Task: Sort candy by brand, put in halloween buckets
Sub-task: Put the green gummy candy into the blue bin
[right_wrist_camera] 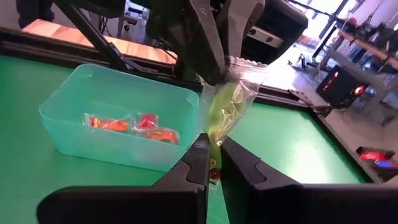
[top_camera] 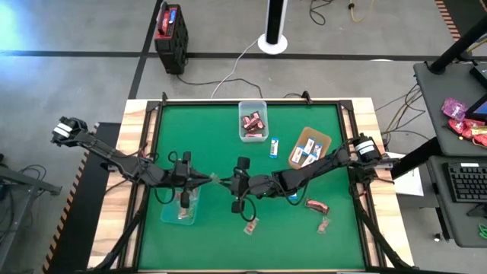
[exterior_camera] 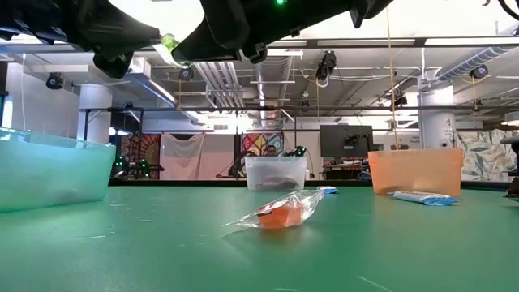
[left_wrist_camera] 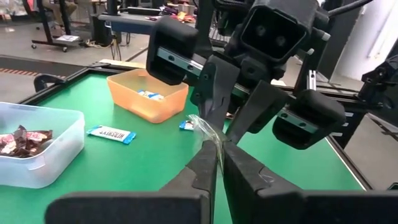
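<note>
Both grippers meet above the table's middle, shut on one clear-wrapped candy (top_camera: 220, 180) with green inside (right_wrist_camera: 225, 106), held in the air between them. My left gripper (top_camera: 208, 180) (left_wrist_camera: 219, 144) comes from the left, my right gripper (top_camera: 230, 183) (right_wrist_camera: 212, 144) from the right. The teal tub (top_camera: 183, 207) (right_wrist_camera: 112, 99) lies below the left arm and holds a few clear-and-red candies (right_wrist_camera: 134, 124). The clear tub (top_camera: 253, 120) holds dark red candies. The brown tray (top_camera: 310, 147) holds blue-and-white ones. My left gripper pinches one twisted end of the clear wrapper (left_wrist_camera: 208, 132) (right_wrist_camera: 239, 65) between its two fingers, level, from the table's left. The candy is lifted clear of the table. My right gripper pinches the opposite end of the same wrapper (right_wrist_camera: 216, 138) between its fingers (left_wrist_camera: 214, 93), coming level from the table's right. The wrapper stretches between the two grippers, clear of the table.
Loose candies lie on the green mat: a blue-and-white one (top_camera: 275, 147) beside the brown tray, a dark red one (top_camera: 316, 205), and clear ones (top_camera: 249, 226) (top_camera: 325, 225) near the front edge. One clear candy (exterior_camera: 280, 215) shows close in the low view. A black-and-red box (top_camera: 171, 29) stands on the floor beyond the table.
</note>
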